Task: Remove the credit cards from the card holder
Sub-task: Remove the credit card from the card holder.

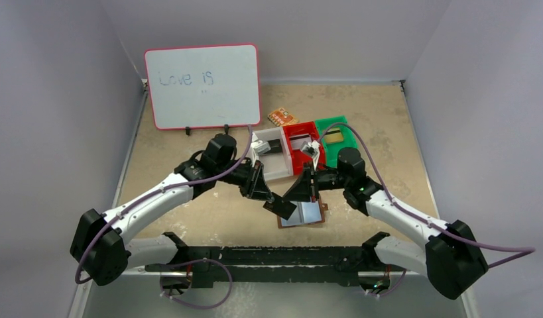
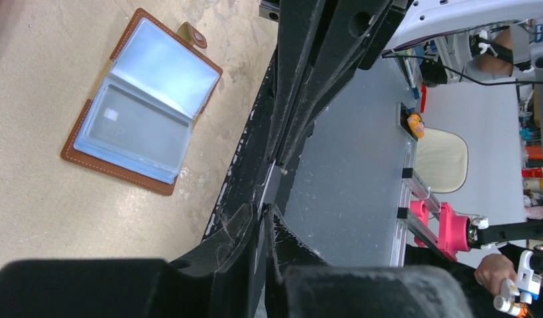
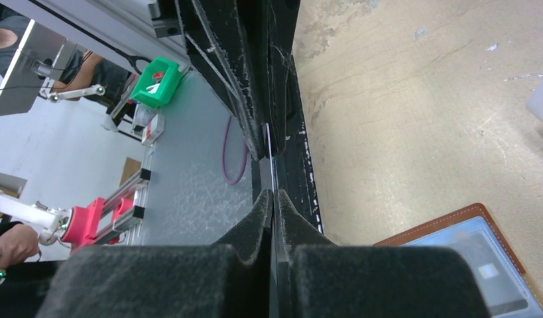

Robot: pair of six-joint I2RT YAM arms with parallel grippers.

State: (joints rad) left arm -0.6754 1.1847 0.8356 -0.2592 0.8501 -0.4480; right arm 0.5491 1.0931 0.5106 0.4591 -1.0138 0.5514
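past the arms, three bins in a row: white bin (image 1: 278,175) with a dark card (image 1: 272,147), red bin (image 1: 298,164) with a silvery card (image 1: 311,148), green bin (image 1: 331,120) with a gold-olive card (image 1: 333,136). whiteboard (image 1: 202,86) reading "love is". left gripper (image 1: 272,199) and right gripper (image 1: 288,197) both clamped on one black card (image 1: 284,209) at the left edge of the open card holder (image 1: 308,213), pocketed card (image 2: 132,129) inside.

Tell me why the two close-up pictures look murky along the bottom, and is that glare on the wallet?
Left wrist view: the jaws sit too near the lens and blur; yes, the card holder glares pale blue on its pockets. Right wrist view: same blurred jaws, the table beyond sharp. Top view: evenly lit, the dark credit card sharp.
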